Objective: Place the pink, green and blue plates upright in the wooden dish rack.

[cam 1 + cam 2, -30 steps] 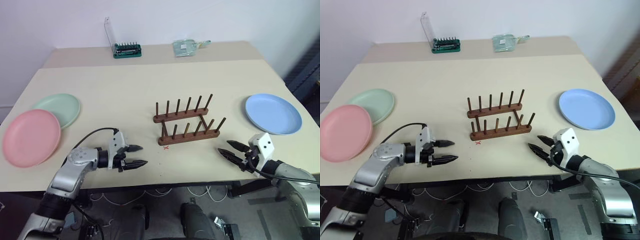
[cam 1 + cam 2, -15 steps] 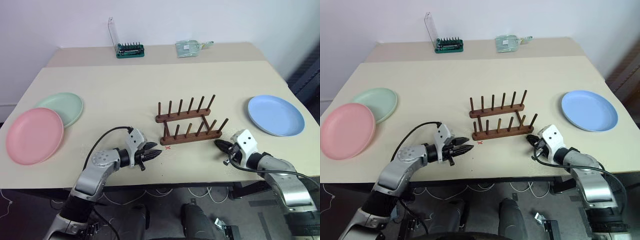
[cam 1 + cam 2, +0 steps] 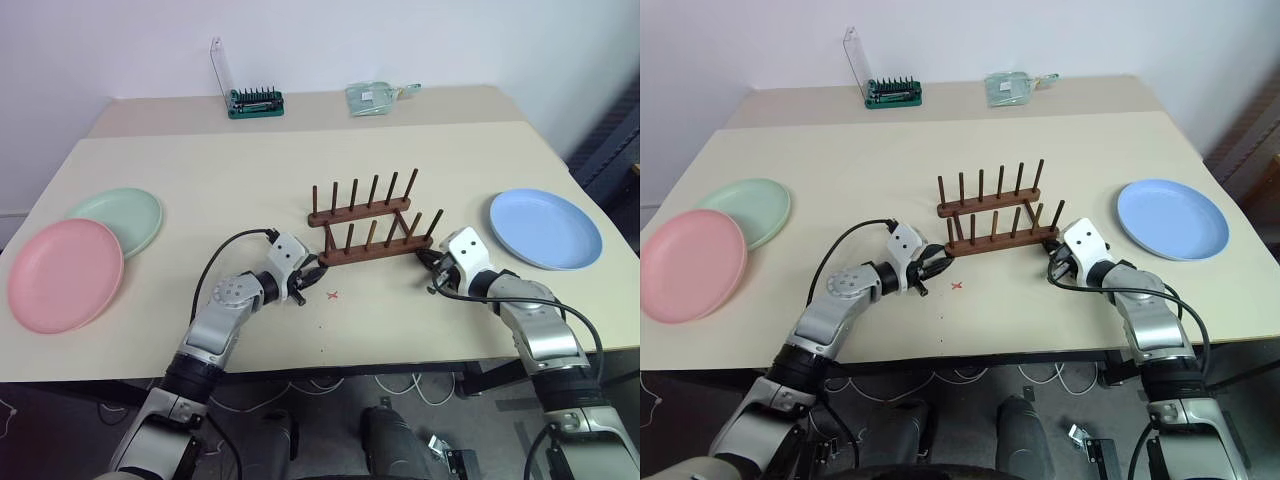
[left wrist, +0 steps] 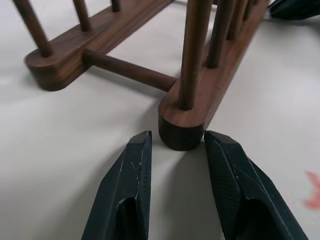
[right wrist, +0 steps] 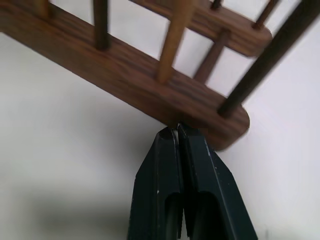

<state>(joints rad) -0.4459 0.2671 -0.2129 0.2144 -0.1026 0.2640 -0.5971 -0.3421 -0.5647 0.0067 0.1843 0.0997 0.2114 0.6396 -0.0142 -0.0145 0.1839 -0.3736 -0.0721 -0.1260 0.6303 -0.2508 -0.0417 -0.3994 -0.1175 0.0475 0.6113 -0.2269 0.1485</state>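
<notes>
Your left gripper [image 4: 172,145] stands parted at one end of the wooden dish rack [image 3: 365,226], your right gripper [image 5: 177,131] closed against the other end

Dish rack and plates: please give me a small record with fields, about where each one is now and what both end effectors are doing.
rack: mid-table, no plates in it
pink plate: flat, table's left edge
green plate: flat behind the pink plate, partly under it
blue plate: flat, table's right side
left end effector: open, fingers either side of the near rail's left end
right end effector: shut, tips against the near rail by its right end
plates placed: none
</notes>
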